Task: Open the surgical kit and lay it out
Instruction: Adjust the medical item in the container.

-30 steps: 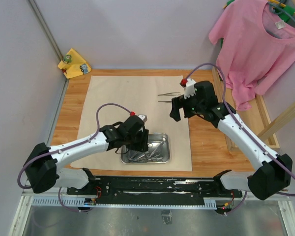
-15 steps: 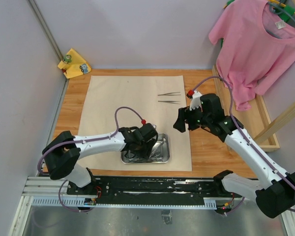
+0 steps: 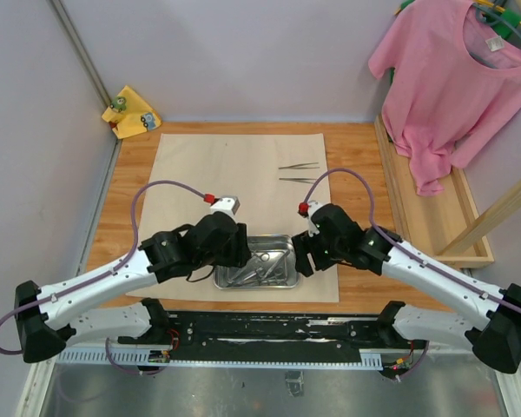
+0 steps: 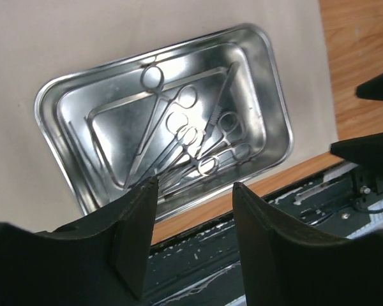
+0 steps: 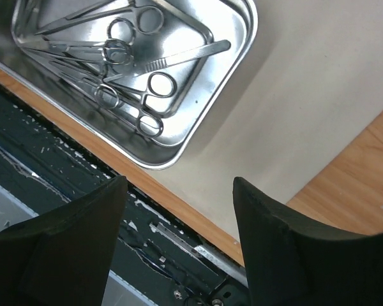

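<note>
The beige cloth wrap (image 3: 234, 174) lies spread flat on the wooden table. The steel tray (image 3: 286, 280) sits at its near edge and holds several ring-handled forceps (image 4: 185, 137) and a slim tweezer (image 5: 179, 57). Two tweezers (image 3: 300, 173) lie on the cloth farther back. My left gripper (image 3: 234, 254) hovers over the tray's left end, open and empty; in the left wrist view (image 4: 195, 191) its fingers frame the tray's near rim. My right gripper (image 3: 302, 261) hovers at the tray's right end, open and empty, as the right wrist view (image 5: 179, 191) shows.
A pink T-shirt (image 3: 456, 78) hangs at the back right over a wooden frame (image 3: 434, 217). A small yellow cloth (image 3: 132, 111) lies at the back left corner. The black rail with the arm bases (image 3: 269, 330) runs along the table's near edge.
My right gripper has come from near the laid-out tweezers down and toward the tray's right end. My left gripper has shifted left and up from over the tray.
</note>
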Motion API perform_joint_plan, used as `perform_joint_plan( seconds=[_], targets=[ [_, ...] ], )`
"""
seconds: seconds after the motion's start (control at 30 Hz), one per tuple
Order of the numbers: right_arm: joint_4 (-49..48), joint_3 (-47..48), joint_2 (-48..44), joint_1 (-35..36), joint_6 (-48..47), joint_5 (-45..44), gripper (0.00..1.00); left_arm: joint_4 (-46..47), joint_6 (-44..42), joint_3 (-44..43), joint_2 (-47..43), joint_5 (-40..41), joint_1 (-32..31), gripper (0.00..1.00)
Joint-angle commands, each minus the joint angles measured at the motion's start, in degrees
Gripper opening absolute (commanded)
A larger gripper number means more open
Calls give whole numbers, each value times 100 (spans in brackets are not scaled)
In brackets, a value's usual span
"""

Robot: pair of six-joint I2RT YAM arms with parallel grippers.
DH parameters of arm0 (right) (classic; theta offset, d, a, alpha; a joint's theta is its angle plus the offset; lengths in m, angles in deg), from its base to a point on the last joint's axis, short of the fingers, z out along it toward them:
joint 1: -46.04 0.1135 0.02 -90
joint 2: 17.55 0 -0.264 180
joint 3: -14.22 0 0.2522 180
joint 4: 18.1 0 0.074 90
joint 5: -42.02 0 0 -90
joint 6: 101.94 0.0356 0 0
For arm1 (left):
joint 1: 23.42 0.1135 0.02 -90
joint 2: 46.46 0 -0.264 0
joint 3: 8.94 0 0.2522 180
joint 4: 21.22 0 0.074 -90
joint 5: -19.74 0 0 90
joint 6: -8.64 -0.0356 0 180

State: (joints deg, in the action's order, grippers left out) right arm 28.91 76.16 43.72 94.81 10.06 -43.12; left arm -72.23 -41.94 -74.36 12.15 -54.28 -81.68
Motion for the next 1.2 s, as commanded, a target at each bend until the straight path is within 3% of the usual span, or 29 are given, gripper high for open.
perform_joint_plan(
  seconds=[0.0, 0.23, 0.43, 0.8, 1.07, 1.17],
  targets=[
    [142, -54, 23, 151, 543, -810, 68, -419, 557, 634, -260, 408, -28, 55],
    [278, 952, 1516, 148, 604, -669, 63, -184, 864, 987, -439, 316, -28, 56],
    [426, 1252, 2204, 133, 910, -846, 44, -427, 1189, 886, -464, 1141, -12, 60],
    [598, 1213, 2953, 134, 1228, -917, 39, 164, 1199, 1262, -299, 1222, 447, 62],
    [1132, 1699, 3640, 45, 1086, -338, 3, 163, 1009, 1040, -285, 987, 605, 62],
    [1483, 1903, 3710, -61, 1035, 54, 1, -24, 959, 815, -352, 971, 606, 62]
  ],
)
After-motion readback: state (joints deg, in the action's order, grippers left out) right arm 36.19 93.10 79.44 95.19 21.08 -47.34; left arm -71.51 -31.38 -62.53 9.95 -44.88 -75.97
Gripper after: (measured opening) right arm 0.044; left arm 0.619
